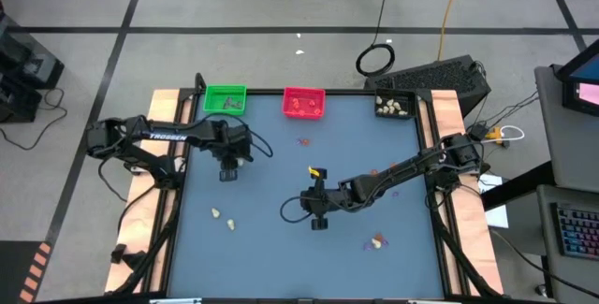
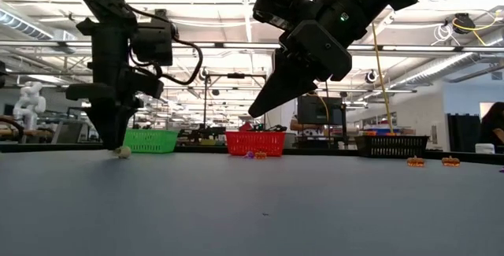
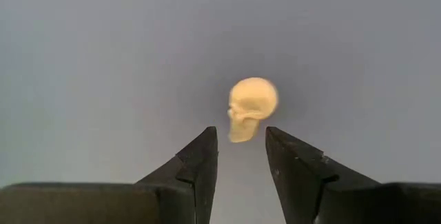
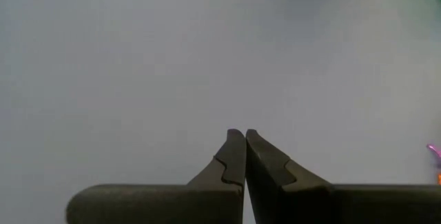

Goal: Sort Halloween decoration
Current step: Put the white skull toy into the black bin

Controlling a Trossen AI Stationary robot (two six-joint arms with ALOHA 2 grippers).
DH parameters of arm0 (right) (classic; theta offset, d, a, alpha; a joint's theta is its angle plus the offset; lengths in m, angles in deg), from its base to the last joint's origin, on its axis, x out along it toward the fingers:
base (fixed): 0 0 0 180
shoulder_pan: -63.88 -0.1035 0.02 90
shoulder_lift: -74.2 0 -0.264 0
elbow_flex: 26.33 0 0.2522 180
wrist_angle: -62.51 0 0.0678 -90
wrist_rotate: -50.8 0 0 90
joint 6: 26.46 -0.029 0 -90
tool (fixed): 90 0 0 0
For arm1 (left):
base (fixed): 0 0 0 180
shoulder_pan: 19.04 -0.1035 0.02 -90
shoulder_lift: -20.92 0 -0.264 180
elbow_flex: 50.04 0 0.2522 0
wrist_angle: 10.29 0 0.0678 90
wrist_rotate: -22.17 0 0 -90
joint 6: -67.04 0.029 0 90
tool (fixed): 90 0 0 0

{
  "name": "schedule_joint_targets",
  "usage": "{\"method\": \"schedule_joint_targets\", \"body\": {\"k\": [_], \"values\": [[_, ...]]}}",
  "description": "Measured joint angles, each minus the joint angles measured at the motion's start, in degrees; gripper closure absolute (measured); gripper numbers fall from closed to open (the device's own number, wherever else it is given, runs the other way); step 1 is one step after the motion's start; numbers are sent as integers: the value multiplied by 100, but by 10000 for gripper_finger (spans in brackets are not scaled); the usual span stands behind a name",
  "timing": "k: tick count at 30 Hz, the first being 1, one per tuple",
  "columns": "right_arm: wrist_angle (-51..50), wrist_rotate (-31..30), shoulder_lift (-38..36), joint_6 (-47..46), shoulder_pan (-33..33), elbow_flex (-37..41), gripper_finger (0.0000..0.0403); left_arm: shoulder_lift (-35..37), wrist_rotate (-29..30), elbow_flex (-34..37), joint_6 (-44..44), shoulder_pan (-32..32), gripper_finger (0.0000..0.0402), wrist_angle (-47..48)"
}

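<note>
A cream-white skull trinket [image 3: 253, 105] lies on the blue table, just beyond the fingertips of my left gripper [image 3: 240, 141]. That gripper is open, points straight down, and touches nothing. In the low view the skull [image 2: 124, 152] rests on the table right below my left gripper [image 2: 110, 142]. From above, my left gripper [image 1: 227, 174] hovers at the table's far left, near the green tray [image 1: 226, 99]. My right gripper [image 1: 319, 222] hangs shut and empty above the table's middle, slanting down [image 2: 253, 114].
The red tray [image 1: 303, 103] and the black tray [image 1: 394, 106] stand along the far edge. Loose trinkets lie at the near left [image 1: 223, 218], the near right [image 1: 376, 241], and below the red tray [image 1: 304, 140]. Two orange ones [image 2: 415, 161] sit at the right.
</note>
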Motion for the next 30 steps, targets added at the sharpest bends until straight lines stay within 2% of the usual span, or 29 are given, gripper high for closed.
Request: {"method": "schedule_joint_targets", "body": {"k": [10,13,18,21,23,26,30], "values": [[2,0,0,1,-2,0,403,-408,-24,2,284,1,272,-330],[-2,0,0,2,-1,0,403,-534,-34,-15,323,3,292,-352],[-20,-2,0,0,-2,0,403,-454,-52,-8,454,11,360,-344],[-19,-75,0,43,-43,0,403,-325,-22,15,448,29,367,-378],[-57,-261,0,131,-105,-2,403,-215,-9,17,406,77,396,-478],[-160,-477,0,121,-194,-2,403,-70,-91,17,134,180,400,-750],[-162,-801,0,-13,-310,-2,403,17,-143,15,-356,467,400,-1608]]}}
